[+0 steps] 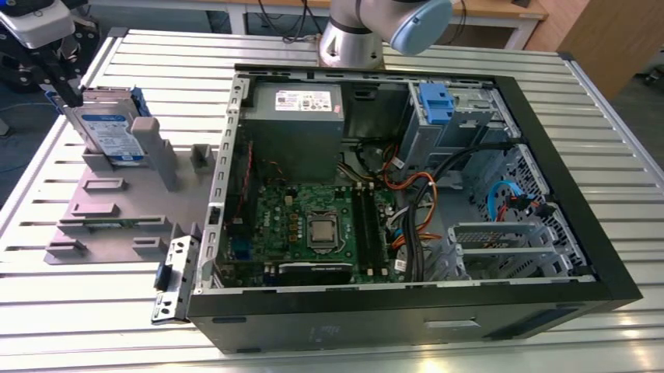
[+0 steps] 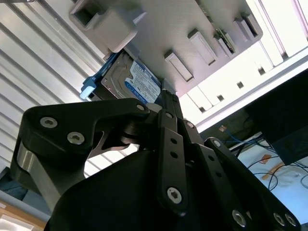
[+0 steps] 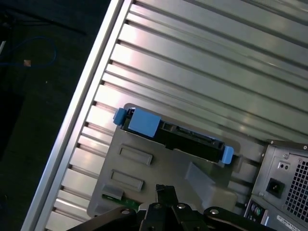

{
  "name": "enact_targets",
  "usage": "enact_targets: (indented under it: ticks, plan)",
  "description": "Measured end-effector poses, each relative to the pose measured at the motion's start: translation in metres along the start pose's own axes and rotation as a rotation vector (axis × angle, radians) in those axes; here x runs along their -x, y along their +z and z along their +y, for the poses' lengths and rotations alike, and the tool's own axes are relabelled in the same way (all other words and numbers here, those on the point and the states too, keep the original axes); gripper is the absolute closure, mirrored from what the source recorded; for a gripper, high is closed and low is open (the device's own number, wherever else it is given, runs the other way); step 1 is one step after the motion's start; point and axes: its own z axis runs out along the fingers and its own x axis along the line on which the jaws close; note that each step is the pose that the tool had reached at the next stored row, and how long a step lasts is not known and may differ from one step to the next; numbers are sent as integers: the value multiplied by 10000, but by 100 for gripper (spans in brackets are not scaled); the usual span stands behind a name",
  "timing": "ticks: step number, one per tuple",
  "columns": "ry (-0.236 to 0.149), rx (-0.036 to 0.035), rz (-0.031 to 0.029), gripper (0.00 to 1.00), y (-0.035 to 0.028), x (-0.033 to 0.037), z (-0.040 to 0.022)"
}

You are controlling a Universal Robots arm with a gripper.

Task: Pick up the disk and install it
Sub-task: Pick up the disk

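Disk (image 1: 109, 132) stood upright on edge in grey fixture (image 1: 114, 214) on slatted table (image 1: 62, 311), just below fingers (image 1: 71, 92). Fingers were closed together w/ nothing between them, tips by disk's top corner; contact unclear. Open PC case (image 1: 415, 194) lay well apart from fingers, beyond fixture.

In the exterior view, I see the gripper (image 1: 62, 81) and the arm (image 1: 368, 31) each cut off by the picture's edge. The lower part of the disk (image 1: 109, 128) is hidden behind the posts of the grey fixture (image 1: 155, 155). In the second wrist view, the gripper body covers one end of the disk (image 2: 139, 82). In the first wrist view, I see the disk (image 3: 168, 134) edge-on; its label face is turned away
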Motion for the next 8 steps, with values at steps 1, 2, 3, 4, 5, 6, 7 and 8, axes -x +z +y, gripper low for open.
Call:
enact_targets:
  ticks: [1,2,3,4,5,6,7,8]
  plan:
    - [-47,1,2,90,0,0,0]
    - [-98,2,4,90,0,0,0]
    - [-145,3,6,90,0,0,0]
    - [-192,5,8,90,0,0,0]
    - [-238,5,10,90,0,0,0]
    - [-284,7,12,90,0,0,0]
    - [-329,8,13,90,0,0,0]
    - [-374,9,15,90,0,0,0]
